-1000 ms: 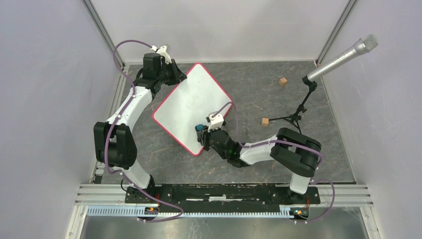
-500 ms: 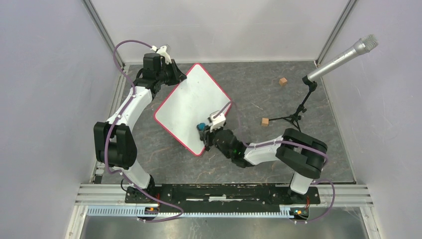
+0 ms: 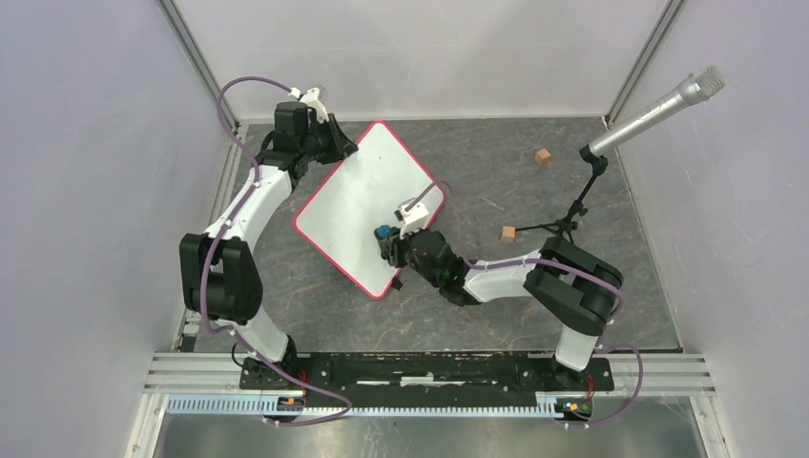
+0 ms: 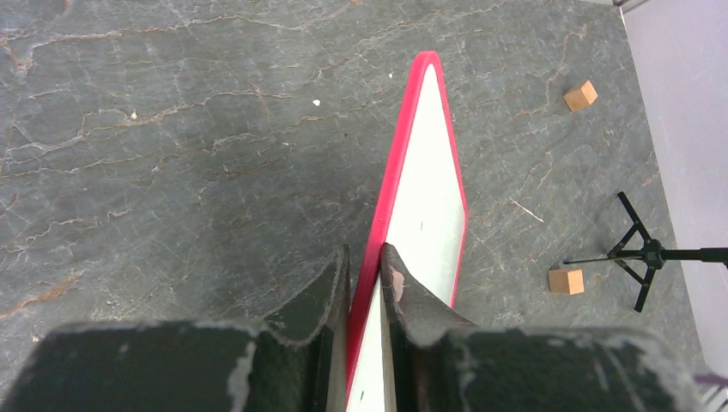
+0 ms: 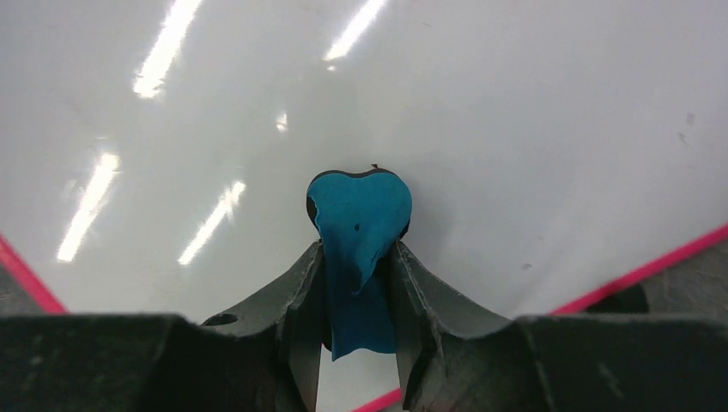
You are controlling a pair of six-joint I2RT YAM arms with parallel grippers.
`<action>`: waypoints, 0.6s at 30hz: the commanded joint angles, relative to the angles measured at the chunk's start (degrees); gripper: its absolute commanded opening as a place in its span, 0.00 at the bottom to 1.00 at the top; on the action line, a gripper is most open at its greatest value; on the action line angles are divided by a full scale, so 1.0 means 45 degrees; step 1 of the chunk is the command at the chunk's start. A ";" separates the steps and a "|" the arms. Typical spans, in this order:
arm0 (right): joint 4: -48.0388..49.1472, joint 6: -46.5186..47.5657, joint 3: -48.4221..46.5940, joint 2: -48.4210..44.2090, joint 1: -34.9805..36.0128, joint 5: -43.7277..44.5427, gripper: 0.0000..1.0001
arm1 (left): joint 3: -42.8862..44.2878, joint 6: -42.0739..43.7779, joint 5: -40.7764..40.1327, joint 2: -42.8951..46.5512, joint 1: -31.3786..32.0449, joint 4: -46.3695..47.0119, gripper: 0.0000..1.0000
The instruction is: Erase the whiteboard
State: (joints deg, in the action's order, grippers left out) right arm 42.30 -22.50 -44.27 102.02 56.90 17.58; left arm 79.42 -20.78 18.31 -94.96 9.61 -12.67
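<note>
The whiteboard (image 3: 353, 200), white with a thin red rim, is held tilted up off the grey table, turned like a diamond, and its face looks clean. My left gripper (image 3: 336, 149) is shut on its far left rim; in the left wrist view the fingers (image 4: 403, 292) pinch the red edge of the whiteboard (image 4: 429, 197), with the left gripper (image 4: 365, 257) seeing it edge-on. My right gripper (image 3: 386, 239) is shut on a blue eraser (image 5: 359, 215), pressed onto the whiteboard (image 5: 515, 129) near its lower right part. The right gripper (image 5: 359, 249) holds the eraser upright.
A microphone (image 3: 668, 100) on a black tripod (image 3: 563, 227) stands at the right. Two small wooden cubes (image 3: 543, 156) (image 3: 508, 234) lie on the table right of the board. Walls and metal posts close in the table at the back and sides.
My right gripper has slid the blue eraser from the board's near corner up toward its middle. The left gripper keeps its hold on the rim.
</note>
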 commanded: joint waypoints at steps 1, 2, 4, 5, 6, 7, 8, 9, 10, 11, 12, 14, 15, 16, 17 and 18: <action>0.0138 0.1308 -0.1403 0.0274 0.1046 -0.0639 0.37 | -0.0108 -0.0491 0.0178 0.0538 0.0229 -0.0377 0.20; 0.0131 0.1390 -0.1572 0.0378 0.1216 -0.0760 0.37 | -0.0094 -0.0448 0.0135 0.0539 0.0229 -0.0454 0.20; 0.0358 0.1117 -0.1757 0.0588 0.1319 -0.1172 0.37 | -0.0141 -0.0343 -0.0025 0.0654 0.0265 -0.0611 0.20; 0.0565 0.0819 -0.1763 0.0703 0.1317 -0.1496 0.37 | -0.0174 -0.0320 -0.0160 0.0710 0.0286 -0.0714 0.20; 0.0731 0.0579 -0.1781 0.0841 0.1324 -0.1748 0.37 | -0.0075 -0.0405 -0.0209 0.0696 0.0294 -0.0970 0.20; 0.0819 0.0311 -0.1830 0.0971 0.1338 -0.1927 0.37 | 0.0071 -0.0505 -0.0146 0.0661 0.0288 -0.1280 0.20; 0.0872 0.0133 -0.1880 0.1044 0.1351 -0.2071 0.37 | 0.0321 -0.0539 0.0004 0.0586 0.0287 -0.1616 0.20; 0.0903 0.0063 -0.1933 0.1109 0.1388 -0.2136 0.37 | 0.0466 -0.0535 0.0083 0.0576 0.0285 -0.1985 0.20; 0.0899 0.0057 -0.1973 0.1118 0.1414 -0.2212 0.37 | 0.0497 -0.0530 0.0085 0.0639 0.0286 -0.2213 0.20; 0.0909 0.0050 -0.1992 0.1089 0.1437 -0.2268 0.37 | 0.0436 -0.0443 -0.0023 0.0755 0.0287 -0.2430 0.20; 0.0909 0.0081 -0.1952 0.1004 0.1452 -0.2279 0.37 | 0.0322 -0.0308 -0.0097 0.0933 0.0287 -0.2529 0.20; 0.1087 0.0152 -0.1708 0.0750 0.1456 -0.2269 0.37 | 0.0011 -0.0141 -0.0131 0.1186 0.0285 -0.2608 0.22; 0.1255 0.0220 -0.1569 0.0594 0.1457 -0.2257 0.37 | -0.0099 -0.0111 -0.0068 0.1220 0.0287 -0.2678 0.23; 0.1306 0.0315 -0.1485 0.0456 0.1456 -0.2212 0.38 | -0.0155 -0.0063 0.0020 0.1222 0.0287 -0.2748 0.24; 0.1280 0.0445 -0.1390 0.0320 0.1456 -0.2041 0.37 | -0.0210 -0.0027 0.0052 0.1223 0.0287 -0.2780 0.25; 0.1229 0.0542 -0.1287 0.0134 0.1441 -0.1733 0.37 | -0.0281 0.0014 0.0053 0.1246 0.0287 -0.2790 0.25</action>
State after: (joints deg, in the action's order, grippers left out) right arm 45.25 -20.75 -50.74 104.97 63.11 9.80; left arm 79.50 -20.56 16.34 -92.47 9.61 -18.61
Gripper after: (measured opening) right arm 0.376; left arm 0.244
